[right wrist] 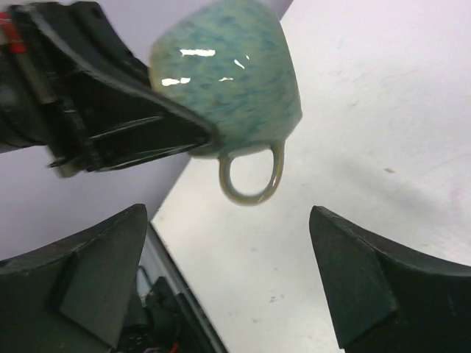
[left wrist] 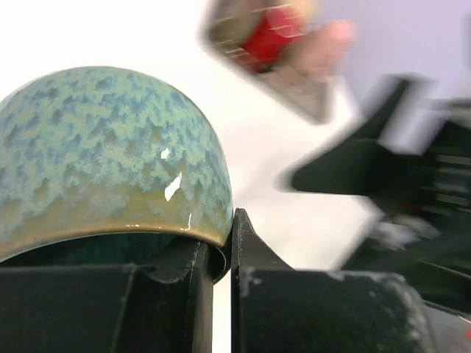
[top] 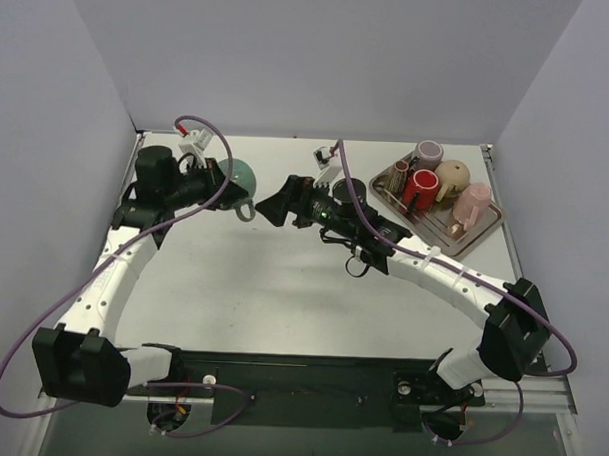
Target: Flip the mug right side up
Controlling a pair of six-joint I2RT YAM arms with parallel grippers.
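White matte surface (top: 282,297), pale walls (top: 320,58): left claw (left wrist: 223,250) pinches the glossy, speckled green mug (right wrist: 235,81) by its rim; right claw (right wrist: 228,279) gapes empty.

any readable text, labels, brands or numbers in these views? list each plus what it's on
No readable text in any view.
Green mug: speckled glaze only, no print.
Mugs on the tray: no print visible from above; blurred in the left wrist view.
Left arm, right arm: no legible markings.
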